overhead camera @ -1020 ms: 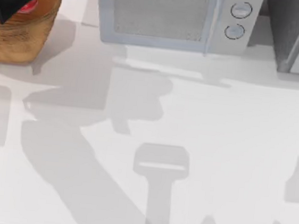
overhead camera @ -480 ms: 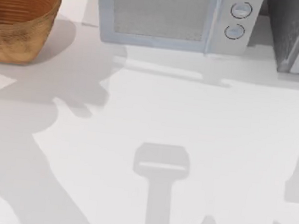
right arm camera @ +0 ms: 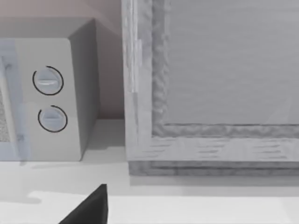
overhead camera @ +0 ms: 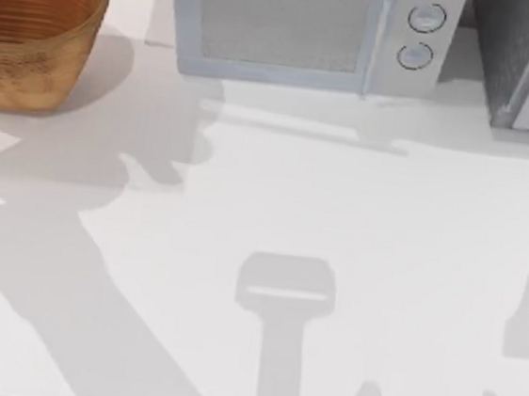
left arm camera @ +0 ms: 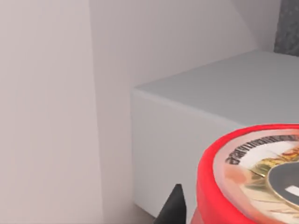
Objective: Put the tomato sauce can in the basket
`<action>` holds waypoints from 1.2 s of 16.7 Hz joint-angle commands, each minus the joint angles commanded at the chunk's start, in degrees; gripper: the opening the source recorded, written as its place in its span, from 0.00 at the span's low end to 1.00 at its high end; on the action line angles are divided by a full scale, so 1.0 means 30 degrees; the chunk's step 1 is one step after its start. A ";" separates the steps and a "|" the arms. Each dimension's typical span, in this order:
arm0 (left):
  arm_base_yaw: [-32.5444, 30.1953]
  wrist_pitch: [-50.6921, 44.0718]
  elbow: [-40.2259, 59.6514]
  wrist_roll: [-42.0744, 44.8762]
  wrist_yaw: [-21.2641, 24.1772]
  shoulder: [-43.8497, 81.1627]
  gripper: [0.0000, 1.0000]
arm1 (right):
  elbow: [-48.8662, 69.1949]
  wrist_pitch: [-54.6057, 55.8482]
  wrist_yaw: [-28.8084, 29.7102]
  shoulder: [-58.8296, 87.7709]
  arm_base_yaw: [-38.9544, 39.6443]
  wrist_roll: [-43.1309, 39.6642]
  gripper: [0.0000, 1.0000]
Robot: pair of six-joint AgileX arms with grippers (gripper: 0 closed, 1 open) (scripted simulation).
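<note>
Bright, even light; soft grey arm shadows cross the white table (overhead camera: 413, 223).

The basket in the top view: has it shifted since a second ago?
No. The basket sits at the same spot left of the microwave.

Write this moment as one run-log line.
can: close in left wrist view | basket: far left of table, looks empty | microwave: at back

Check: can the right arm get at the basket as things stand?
Probably not: the basket sits far left, while the right end effector faces the microwave dials, well to the right.
</note>
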 joint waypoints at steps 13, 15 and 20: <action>-0.0874 0.0404 0.0513 -0.0144 -0.0898 0.0755 0.53 | 0.0000 0.0000 0.0000 0.0000 0.0000 0.0000 1.00; -0.0874 0.0404 0.0513 -0.0144 -0.0898 0.0755 0.68 | 0.0000 0.0000 0.0000 0.0000 0.0000 0.0000 1.00; -0.0874 0.0404 0.0513 -0.0144 -0.0898 0.0755 1.00 | 0.0000 0.0000 0.0000 0.0000 0.0000 0.0000 1.00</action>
